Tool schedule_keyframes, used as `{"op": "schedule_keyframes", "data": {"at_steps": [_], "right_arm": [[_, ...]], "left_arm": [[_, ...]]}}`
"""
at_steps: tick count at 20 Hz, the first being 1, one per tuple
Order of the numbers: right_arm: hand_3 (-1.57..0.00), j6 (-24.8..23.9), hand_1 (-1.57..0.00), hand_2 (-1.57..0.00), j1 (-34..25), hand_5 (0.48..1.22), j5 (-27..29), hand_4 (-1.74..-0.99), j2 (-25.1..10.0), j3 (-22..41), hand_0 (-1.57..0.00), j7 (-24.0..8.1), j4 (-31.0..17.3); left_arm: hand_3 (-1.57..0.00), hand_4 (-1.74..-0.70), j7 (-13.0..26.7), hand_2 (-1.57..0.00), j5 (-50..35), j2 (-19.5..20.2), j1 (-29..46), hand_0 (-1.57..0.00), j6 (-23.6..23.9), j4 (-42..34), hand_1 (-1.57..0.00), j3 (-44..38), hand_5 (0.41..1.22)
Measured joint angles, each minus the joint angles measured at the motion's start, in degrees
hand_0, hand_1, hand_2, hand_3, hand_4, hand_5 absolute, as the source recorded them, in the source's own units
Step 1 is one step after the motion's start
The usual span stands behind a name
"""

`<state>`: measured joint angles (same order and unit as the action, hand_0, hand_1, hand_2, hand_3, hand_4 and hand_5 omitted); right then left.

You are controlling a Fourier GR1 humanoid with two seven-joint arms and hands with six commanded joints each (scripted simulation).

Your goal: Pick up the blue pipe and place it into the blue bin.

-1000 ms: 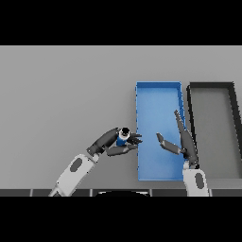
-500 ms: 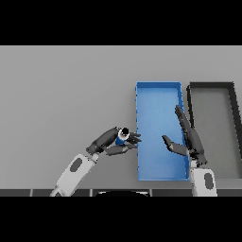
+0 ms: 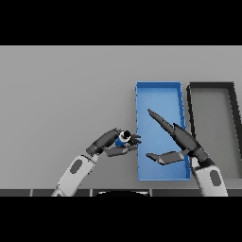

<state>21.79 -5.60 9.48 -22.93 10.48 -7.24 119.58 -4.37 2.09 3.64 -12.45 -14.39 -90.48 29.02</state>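
My left hand (image 3: 108, 144) sits on the flat grey table (image 3: 61, 94) just left of the shallow rectangular blue bin (image 3: 158, 87); its fingers and thumb are curled round the short blue pipe (image 3: 122, 139), whose pale ringed end faces up and to the right; the pipe is clamped in my grasp, just beside the bin's left wall and still outside it; my fingertips (image 3: 136, 139) reach almost to that wall, though I cannot tell whether they touch it. My right hand (image 3: 182, 141) hangs over the lower half of the blue bin; its fingers are straight and stretched up and to the left across the bin's floor; the thumb juts out below them toward the left, well apart from the fingers; nothing is held in it. A dark rectangular tray with black walls (image 3: 233, 124) lies just right of the blue bin, side by side with it.
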Motion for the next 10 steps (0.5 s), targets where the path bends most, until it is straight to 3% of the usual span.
{"op": "schedule_keyframes", "data": {"at_steps": [6,10], "right_arm": [[0.0,2.8,0.0,0.0,-6.8,0.525,3.8,-1.22,1.7,4.9,0.0,-7.7,-2.0],[0.0,4.6,0.0,0.0,-11.1,0.513,3.0,-1.195,3.5,8.4,0.0,-10.3,-3.9]], "left_arm": [[-1.57,-1.48,1.0,-1.57,0.4,-1.6,-0.6,-1.57,-1.6,0.2,-1.57,-0.9,1.221],[-1.57,-1.48,2.2,-1.57,0.3,-1.9,-1.2,-1.57,-3.0,0.5,-1.57,-2.2,1.221]]}}
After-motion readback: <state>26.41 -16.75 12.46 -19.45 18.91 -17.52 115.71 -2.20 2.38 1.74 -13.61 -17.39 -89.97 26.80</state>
